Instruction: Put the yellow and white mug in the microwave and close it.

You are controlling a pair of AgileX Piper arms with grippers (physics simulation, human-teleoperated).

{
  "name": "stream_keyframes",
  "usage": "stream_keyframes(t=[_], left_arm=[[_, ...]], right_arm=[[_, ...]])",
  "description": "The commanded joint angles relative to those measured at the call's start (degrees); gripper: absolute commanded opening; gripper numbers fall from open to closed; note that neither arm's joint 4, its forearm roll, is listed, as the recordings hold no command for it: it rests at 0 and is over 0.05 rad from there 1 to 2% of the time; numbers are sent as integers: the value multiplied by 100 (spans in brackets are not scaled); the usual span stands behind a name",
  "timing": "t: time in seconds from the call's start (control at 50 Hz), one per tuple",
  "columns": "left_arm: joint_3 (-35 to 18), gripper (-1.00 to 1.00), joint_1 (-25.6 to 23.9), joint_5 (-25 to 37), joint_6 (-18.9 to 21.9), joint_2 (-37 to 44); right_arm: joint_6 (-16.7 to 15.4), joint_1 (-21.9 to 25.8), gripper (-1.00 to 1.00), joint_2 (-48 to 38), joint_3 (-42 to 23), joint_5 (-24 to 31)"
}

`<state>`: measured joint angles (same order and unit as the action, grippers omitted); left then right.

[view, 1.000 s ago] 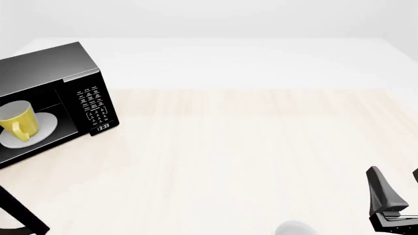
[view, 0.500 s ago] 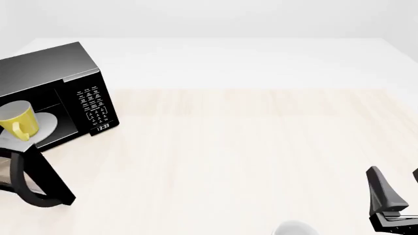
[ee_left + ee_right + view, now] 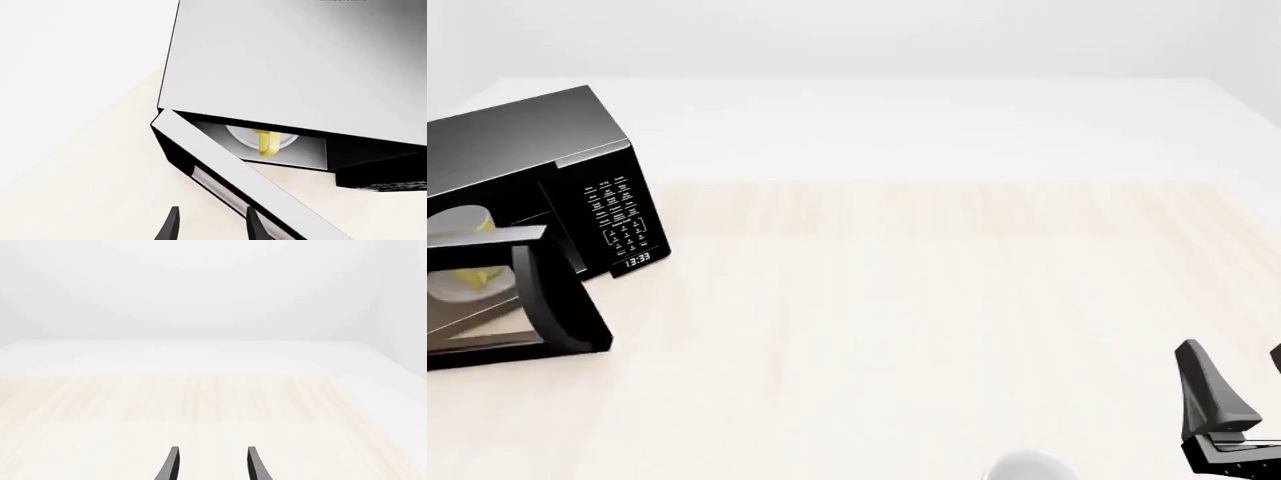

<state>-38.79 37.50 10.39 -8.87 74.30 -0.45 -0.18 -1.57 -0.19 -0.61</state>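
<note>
The black microwave (image 3: 527, 150) stands at the table's far left, its door (image 3: 541, 295) swung partway across the opening. The yellow and white mug (image 3: 467, 222) sits inside on the white turntable plate (image 3: 454, 292), partly seen through the door glass. In the left wrist view the mug's yellow handle (image 3: 267, 142) shows through the narrow gap behind the door (image 3: 220, 170). My left gripper (image 3: 210, 227) is open and holds nothing, with one fingertip (image 3: 251, 225) at the door's outer face. My right gripper (image 3: 1236, 368) (image 3: 212, 467) is open and holds nothing at the near right.
The top of a rounded white object (image 3: 1028, 466) shows at the front edge, left of my right gripper. The light wooden tabletop (image 3: 934, 300) stretches from the microwave to the right arm, with a white wall behind.
The microwave door has swung from wide open toward the opening and now covers much of the mug. The right arm has not moved.
</note>
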Motion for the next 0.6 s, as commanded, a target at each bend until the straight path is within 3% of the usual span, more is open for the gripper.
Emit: stream_keyframes(t=[0.02,0.6], left_arm=[[-216,100,-236,-99,83,114],[-777,100,-498,-362,90,823]], right_arm=[[-1,0,100,1,0,1],[1,-1,100,3,0,1]])
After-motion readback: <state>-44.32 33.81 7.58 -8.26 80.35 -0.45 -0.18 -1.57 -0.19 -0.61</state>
